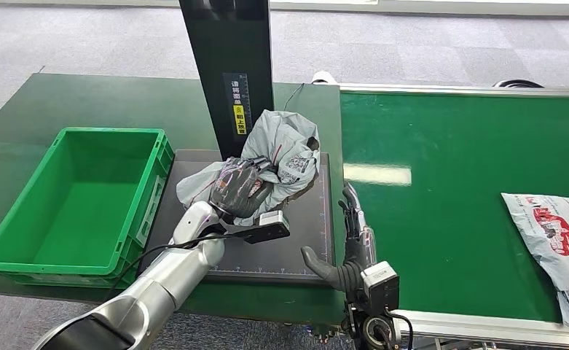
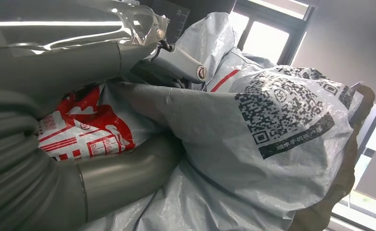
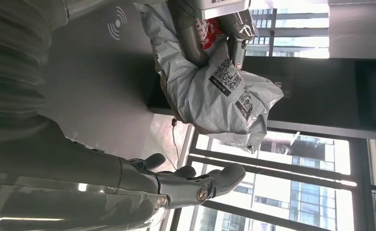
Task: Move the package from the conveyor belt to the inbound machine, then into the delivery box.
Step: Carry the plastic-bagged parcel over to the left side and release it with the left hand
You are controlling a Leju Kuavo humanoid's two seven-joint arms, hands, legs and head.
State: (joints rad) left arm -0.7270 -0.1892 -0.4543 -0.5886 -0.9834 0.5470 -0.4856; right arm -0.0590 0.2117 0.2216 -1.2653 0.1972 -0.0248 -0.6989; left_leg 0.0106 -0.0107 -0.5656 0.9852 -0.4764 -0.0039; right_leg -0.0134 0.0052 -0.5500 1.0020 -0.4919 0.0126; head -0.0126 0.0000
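A crumpled grey plastic package (image 1: 285, 153) with red print and QR codes is held up above the dark scanning plate of the inbound machine (image 1: 296, 248), in front of its black column (image 1: 230, 65). My left hand (image 1: 241, 188) grips the package from the near side; its thumb and fingers wrap the plastic (image 2: 253, 144). In the right wrist view the same package (image 3: 219, 96) shows in the grip of the left hand. My right hand (image 1: 347, 244) hangs open at the plate's right edge, holding nothing; its fingers (image 3: 195, 185) are apart. The green delivery box (image 1: 77, 204) stands empty at the left.
The green conveyor belt (image 1: 456, 182) runs along the right, with a second grey and red package (image 1: 558, 240) lying flat on it at the far right. The box and the machine stand on a dark green table (image 1: 84, 102).
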